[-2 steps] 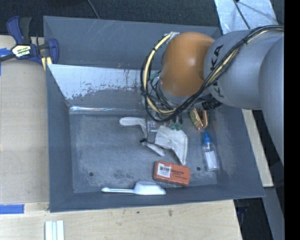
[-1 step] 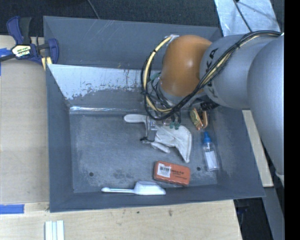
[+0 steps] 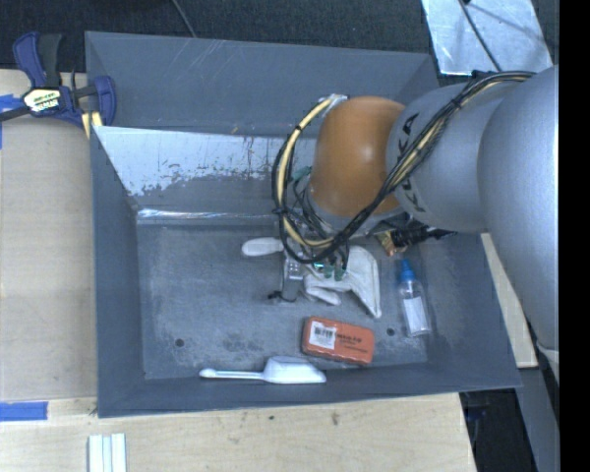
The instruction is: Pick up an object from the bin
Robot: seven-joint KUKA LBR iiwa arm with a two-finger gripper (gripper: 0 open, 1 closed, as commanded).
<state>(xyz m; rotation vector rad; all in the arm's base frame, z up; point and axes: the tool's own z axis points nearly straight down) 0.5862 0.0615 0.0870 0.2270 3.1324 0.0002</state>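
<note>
Colleague: Claw position, please?

Operator: I have the claw low over the floor of the grey bin, near its middle, beneath the arm's orange cover. I cannot tell whether it is spread, pressed together or pinching anything.

Colleague: Nearest thing?

Operator: I judge it to be the white glove, just beside the claw at three o'clock. Its long axis runs from ten o'clock to four o'clock, and the narrower end points to four. A white spoon-shaped piece lies near at ten o'clock, lengthwise nine to three. An orange box sits at five o'clock, also lengthwise nine to three. A white scoop and a small clear bottle lie farther off.
</note>
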